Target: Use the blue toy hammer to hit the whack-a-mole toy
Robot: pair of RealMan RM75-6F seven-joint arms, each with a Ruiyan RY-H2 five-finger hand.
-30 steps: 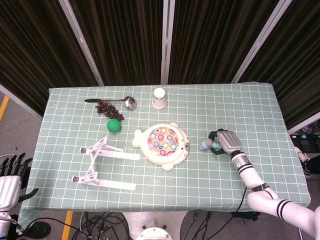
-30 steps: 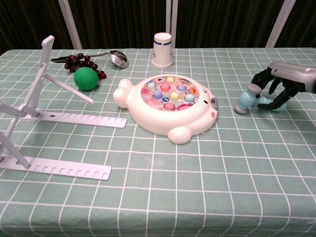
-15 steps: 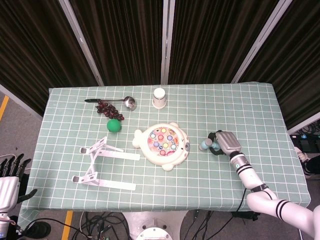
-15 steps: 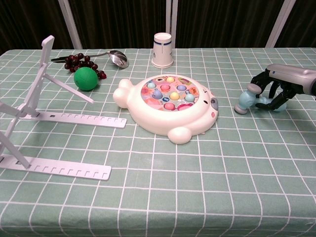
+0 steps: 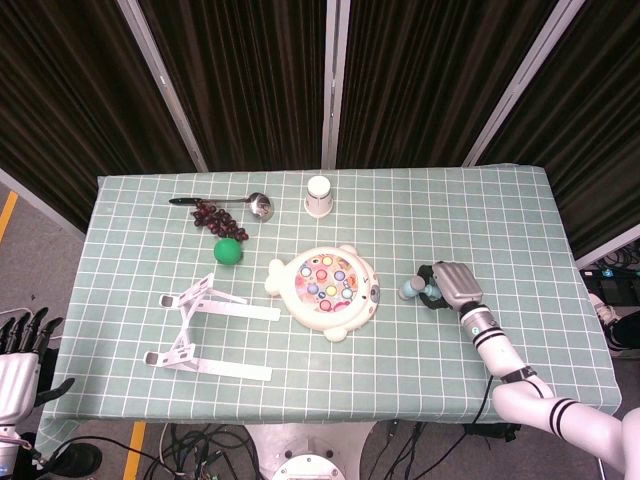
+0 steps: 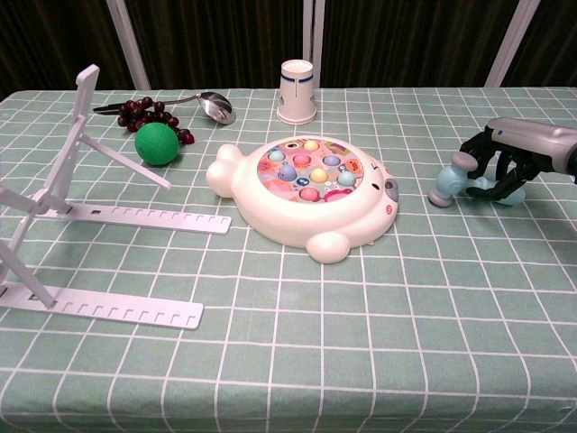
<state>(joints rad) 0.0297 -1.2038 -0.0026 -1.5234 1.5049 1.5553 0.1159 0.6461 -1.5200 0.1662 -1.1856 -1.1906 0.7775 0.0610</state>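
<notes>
Since a second ago the right hand's dark fingers (image 6: 491, 153) have curled closer around the handle of the blue toy hammer (image 6: 462, 183), which has barely shifted on the cloth; the fingers now wrap the handle, though whether they grip it firmly cannot be told. The green-and-white checked tablecloth (image 6: 379, 307) is a soft woven sheet under everything. Well to the left of that hand stands a white plastic folding stand (image 6: 86, 194) of thin slotted bars. Just left of the hand sits the whack-a-mole toy (image 6: 306, 194), a glossy cream animal-shaped dome with rounded ears and pastel buttons on top (pink, blue, yellow, green). The hammer is pale blue smooth plastic, with a short barrel head pointing toward the toy and a stubby handle ending in a rounded knob under the fingers. Beyond the toy stands an upturned white paper cup (image 6: 298, 92), and further left lie a matte green ball (image 6: 155, 143), a metal spoon (image 6: 209, 104) and dark red grapes (image 6: 144, 113). The left hand (image 5: 18, 365) hangs off the table's near left corner, its fingers apart and empty.
</notes>
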